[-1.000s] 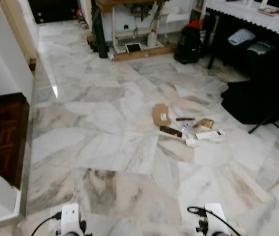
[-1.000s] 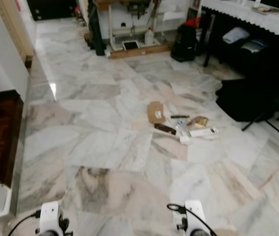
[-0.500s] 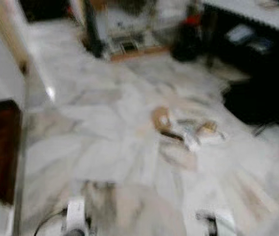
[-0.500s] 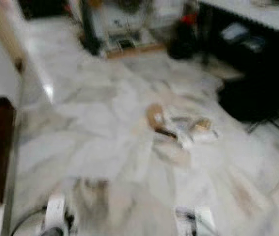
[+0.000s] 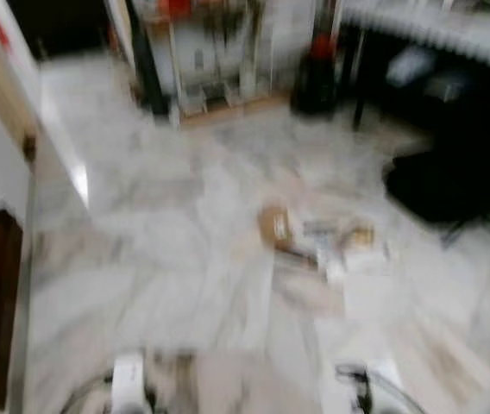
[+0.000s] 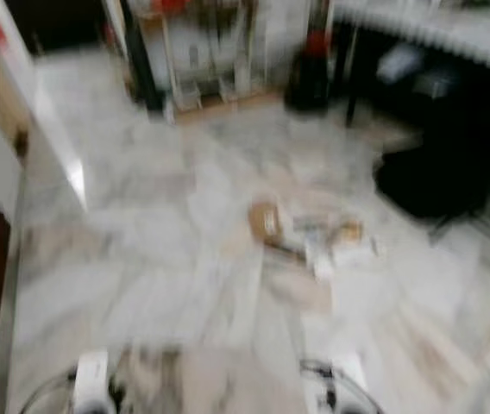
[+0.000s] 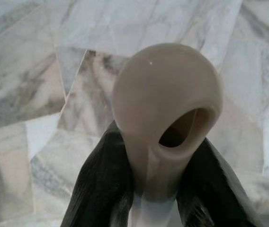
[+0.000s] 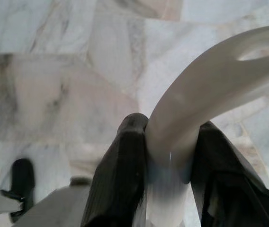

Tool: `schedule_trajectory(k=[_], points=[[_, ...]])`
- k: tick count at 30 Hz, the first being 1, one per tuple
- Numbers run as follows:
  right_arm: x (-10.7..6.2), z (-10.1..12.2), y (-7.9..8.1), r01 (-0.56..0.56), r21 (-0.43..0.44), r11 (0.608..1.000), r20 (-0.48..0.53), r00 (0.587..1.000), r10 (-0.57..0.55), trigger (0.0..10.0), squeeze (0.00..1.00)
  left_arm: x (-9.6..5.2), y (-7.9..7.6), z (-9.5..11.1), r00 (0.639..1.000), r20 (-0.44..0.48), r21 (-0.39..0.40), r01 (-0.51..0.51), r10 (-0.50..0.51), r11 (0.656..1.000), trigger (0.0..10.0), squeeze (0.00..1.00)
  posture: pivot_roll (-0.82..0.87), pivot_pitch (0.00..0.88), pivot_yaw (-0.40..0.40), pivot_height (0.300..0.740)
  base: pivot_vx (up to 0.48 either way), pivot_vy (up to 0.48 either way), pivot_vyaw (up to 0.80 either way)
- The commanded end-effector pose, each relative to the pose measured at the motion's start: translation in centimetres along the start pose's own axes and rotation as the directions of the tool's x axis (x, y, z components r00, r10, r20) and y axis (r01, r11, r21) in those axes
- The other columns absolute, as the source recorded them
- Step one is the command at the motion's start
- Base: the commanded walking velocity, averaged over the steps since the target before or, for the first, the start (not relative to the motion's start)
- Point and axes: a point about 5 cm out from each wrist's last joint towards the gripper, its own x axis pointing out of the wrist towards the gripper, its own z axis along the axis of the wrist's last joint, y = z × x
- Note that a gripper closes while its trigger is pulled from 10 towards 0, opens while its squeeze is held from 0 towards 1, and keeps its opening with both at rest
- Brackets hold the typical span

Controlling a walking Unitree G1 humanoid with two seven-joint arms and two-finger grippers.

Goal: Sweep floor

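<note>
Litter is seen unswept on the marble floor at one o'clock; a beige handle is clenched by the left tool, a white handle by the right tool.

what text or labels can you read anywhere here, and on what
None can be read.
Cardboard piece carries a pale label, blurred past reading.
Other litter on the floor: too blurred.
Left handle and right handle: no markings seen.

A pale marble floor runs to a dark doorway, with black furniture on the right.
</note>
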Motion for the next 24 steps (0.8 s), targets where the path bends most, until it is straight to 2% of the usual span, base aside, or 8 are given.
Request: schedule_trajectory(k=[1,4,24], points=[[0.2,0.6,0.9,-0.024,0.008,1.000,0.017,1.000,0.023,10.0,0.00,0.0,0.5,0.4,1.000,0.014,-0.006,-0.011,0.011,1.000,10.0,0.00,-0.09,0.000,0.029,0.740,0.304,0.000,-0.80],[0.1,0.5,0.7,-0.021,0.010,1.000,0.016,1.000,0.021,10.0,0.00,0.1,0.6,0.4,1.000,0.015,-0.006,-0.010,0.010,1.000,10.0,0.00,-0.09,0.000,0.029,0.740,0.303,0.000,-0.74],[0.0,0.3,-0.2,-0.007,0.019,1.000,0.013,1.000,0.007,10.0,0.00,0.1,0.2,0.5,1.000,0.015,-0.008,-0.004,0.004,1.000,10.0,0.00,-0.10,0.000,0.023,0.740,0.303,0.000,0.00]])
